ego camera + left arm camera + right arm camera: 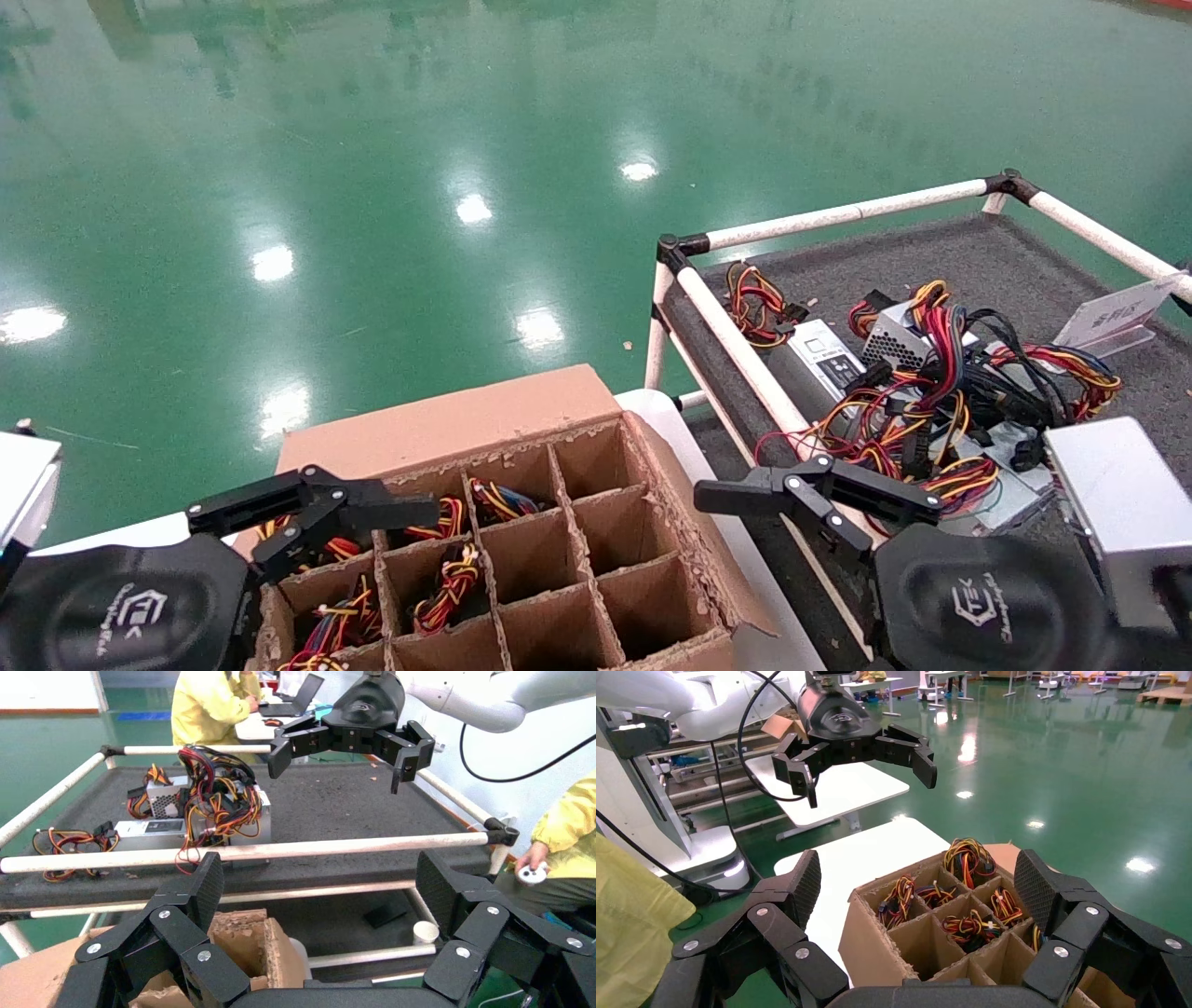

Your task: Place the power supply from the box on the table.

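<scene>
Here, both arms raised, nothing in either grasp. Left gripper (312, 513) above the near-left corner of the box (521, 559), fingers spread wide, empty; same gripper seen far off from the right wrist (859, 759). Below and beside it, cells stuffed with red, yellow and black wires (447, 582); the metal cases under those wires hidden, so cannot tell which power supply sits where. Cells on the side toward the right gripper bare cardboard.

Right gripper (819, 499) likewise spread and empty, poised over the white pipe rail (745, 359) at the table (978, 252) edge, between box and a tangle of units. Just beyond its fingertips, a heap of power supplies (931, 391) on the dark felt: one with a white-and-black label (829, 359), one with a mesh face (889, 345), wires sprawled across. Close by its wrist, a plain silver case (1117, 503) on the table.
</scene>
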Motion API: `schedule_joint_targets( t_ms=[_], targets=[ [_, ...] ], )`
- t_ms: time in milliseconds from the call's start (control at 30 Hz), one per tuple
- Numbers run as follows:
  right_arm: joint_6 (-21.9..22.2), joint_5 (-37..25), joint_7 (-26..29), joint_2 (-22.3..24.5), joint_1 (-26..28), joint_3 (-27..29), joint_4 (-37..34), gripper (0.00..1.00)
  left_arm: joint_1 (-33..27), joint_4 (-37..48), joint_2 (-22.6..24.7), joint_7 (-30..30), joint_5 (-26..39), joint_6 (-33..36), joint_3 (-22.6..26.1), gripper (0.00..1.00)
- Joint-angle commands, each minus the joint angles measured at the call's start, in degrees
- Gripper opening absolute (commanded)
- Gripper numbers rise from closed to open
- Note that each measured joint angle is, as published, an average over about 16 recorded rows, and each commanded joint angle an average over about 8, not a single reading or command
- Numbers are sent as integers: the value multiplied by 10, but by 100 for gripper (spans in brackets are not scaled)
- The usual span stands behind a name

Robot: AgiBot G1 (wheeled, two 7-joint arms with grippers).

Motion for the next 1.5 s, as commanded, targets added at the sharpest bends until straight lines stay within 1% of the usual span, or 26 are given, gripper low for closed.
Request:
schedule_joint_targets(
  t_ms=[33, 133, 400, 1500],
  targets=[
    [0, 0, 0, 0, 0, 0, 0, 100, 0, 0, 0, 0, 0, 0, 0, 100],
    [0, 0, 0, 0, 0, 0, 0, 100, 0, 0, 0, 0, 0, 0, 0, 100],
    [0, 0, 0, 0, 0, 0, 0, 100, 0, 0, 0, 0, 0, 0, 0, 0],
    [0, 0, 0, 0, 0, 0, 0, 100, 0, 0, 0, 0, 0, 0, 0, 0]
  ],
)
